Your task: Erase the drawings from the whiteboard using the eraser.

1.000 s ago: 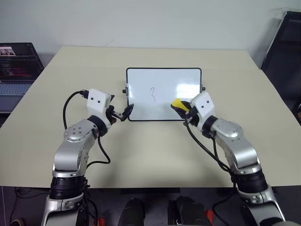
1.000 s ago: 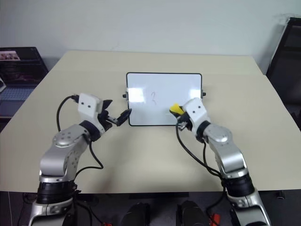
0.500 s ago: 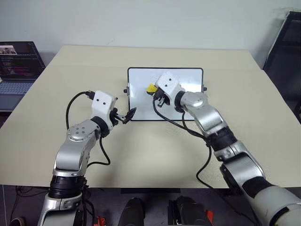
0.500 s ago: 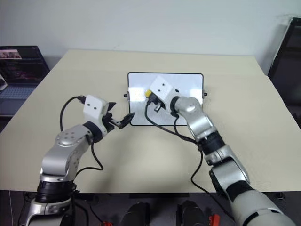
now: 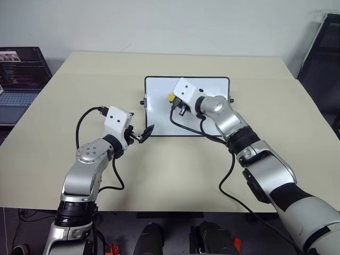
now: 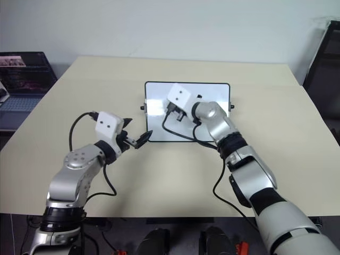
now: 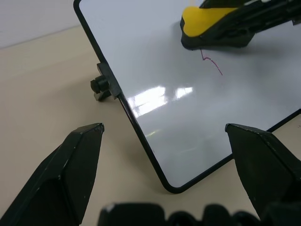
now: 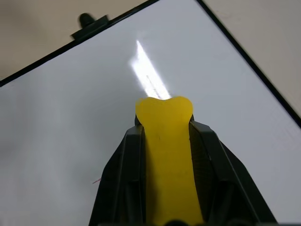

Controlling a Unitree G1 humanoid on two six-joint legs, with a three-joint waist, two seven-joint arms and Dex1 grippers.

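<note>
My right tool [image 8: 164, 141] clamped the small yellow block eraser [image 8: 167, 155] on the black-framed whiteboard [image 5: 159, 114], beside a faint red squiggle [image 7: 211, 63]; left tool [image 7: 164, 136] gaped.

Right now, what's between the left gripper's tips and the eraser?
In the left wrist view: the whiteboard near corner and bare white surface, then a thin red remnant of the drawings just under the eraser. The left gripper stands open.
</note>
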